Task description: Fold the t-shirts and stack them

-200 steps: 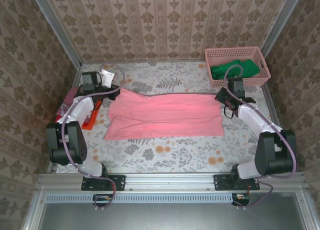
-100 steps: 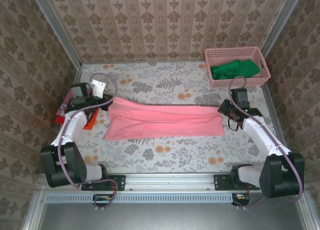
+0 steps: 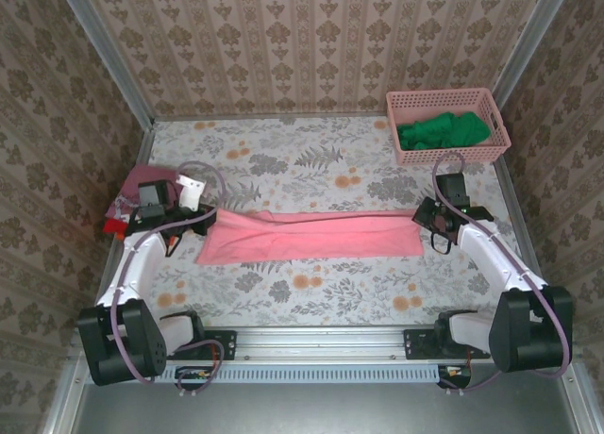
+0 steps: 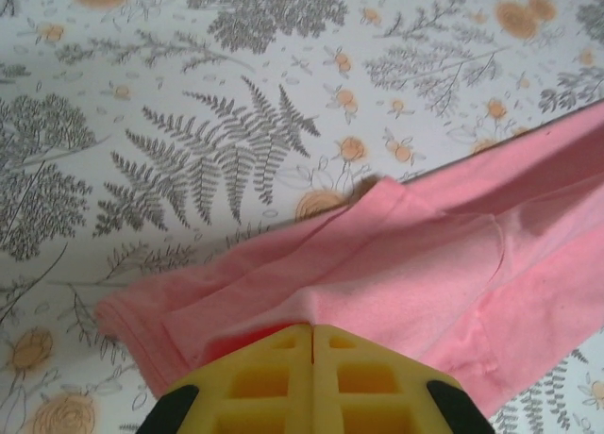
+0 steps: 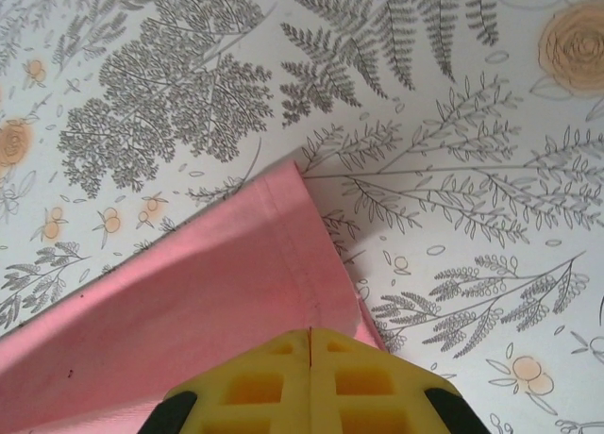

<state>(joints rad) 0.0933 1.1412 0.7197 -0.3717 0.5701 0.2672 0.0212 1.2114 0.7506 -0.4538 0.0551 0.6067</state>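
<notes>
Your left hand (image 3: 202, 221) and right hand (image 3: 423, 218) each pinch shut on one end of the salmon-pink t-shirt (image 3: 311, 236), folded lengthwise into a narrow band across the tabletop (image 3: 311, 160); crosswise folds, stacking and the reddish shirts (image 3: 137, 191) heaped at left remain.

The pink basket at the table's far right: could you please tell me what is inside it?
The pink basket holds crumpled green fabric that fills most of it. Whatever may lie beneath that fabric, including the basket's floor, is covered, so I cannot tell.
</notes>
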